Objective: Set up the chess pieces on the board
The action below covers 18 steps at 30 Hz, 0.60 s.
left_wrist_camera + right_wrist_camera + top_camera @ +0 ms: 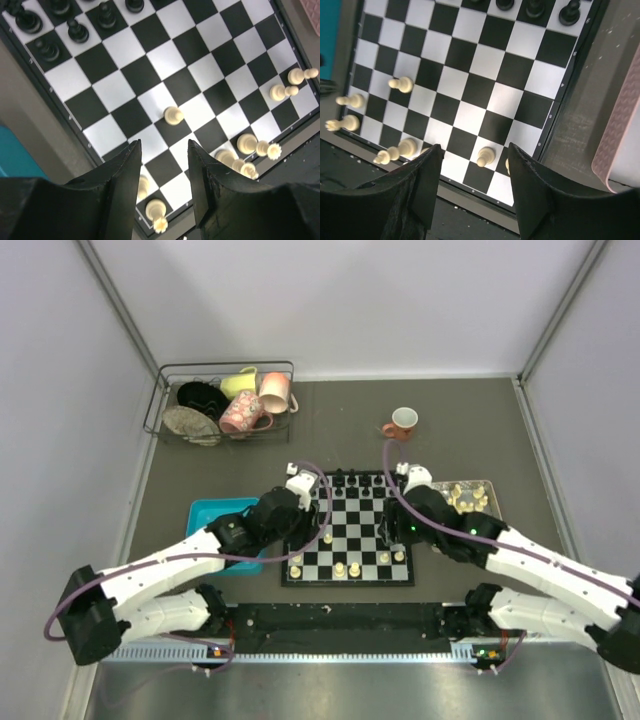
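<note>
Top far, wrists close; share board [350, 530].

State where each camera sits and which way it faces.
Top external: above and behind, looking down on the board; left arm and right arm show.
Left wrist: on that arm, facing down at the chess pieces past the left gripper.
Right wrist: same, past the right gripper.
Shared: both wrist views show the black pieces.

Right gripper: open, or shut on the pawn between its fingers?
Open: the right gripper stands spread, the cream pawn upright on the board below its fingers, touching neither.
</note>
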Motion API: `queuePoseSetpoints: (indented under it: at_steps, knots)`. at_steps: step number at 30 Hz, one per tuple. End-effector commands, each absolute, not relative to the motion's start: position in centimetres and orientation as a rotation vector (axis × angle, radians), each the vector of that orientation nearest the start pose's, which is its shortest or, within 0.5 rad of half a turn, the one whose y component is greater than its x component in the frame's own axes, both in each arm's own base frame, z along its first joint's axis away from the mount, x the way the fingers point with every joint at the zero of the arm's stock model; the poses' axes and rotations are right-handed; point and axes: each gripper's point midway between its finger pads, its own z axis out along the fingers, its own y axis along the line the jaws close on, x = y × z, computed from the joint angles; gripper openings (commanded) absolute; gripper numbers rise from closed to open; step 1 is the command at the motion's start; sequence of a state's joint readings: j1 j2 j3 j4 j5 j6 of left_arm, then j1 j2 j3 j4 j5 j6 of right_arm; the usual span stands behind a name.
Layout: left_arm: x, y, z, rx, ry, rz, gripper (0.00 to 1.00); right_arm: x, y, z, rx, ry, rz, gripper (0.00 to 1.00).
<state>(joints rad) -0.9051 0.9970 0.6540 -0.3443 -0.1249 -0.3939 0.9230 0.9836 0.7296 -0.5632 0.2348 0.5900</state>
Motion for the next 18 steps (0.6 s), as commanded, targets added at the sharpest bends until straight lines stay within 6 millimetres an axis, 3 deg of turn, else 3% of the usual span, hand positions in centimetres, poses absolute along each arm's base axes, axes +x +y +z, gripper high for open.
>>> queuePoseSetpoints:
  at_steps: [1,2,3,8,18]
  knots:
    - [21.2,-26.2,14.4,0.552,2.167,-0.587,0.47,18.5,20.3,17.1,-0.175,2.243,0.529,0.56]
    - [21.2,-26.7,13.2,0.580,2.208,-0.576,0.47,18.4,20.0,17.4,-0.167,2.235,0.534,0.56]
    - [21.4,-27.3,13.3,0.589,2.211,-0.582,0.47,18.1,19.6,17.8,-0.157,2.224,0.547,0.56]
    - [22.4,-28.4,10.3,0.624,2.292,-0.521,0.47,17.3,18.4,18.2,-0.127,2.213,0.562,0.57]
    - [22.3,-29.4,7.6,0.660,2.354,-0.525,0.38,16.6,17.3,17.9,-0.112,2.217,0.556,0.58]
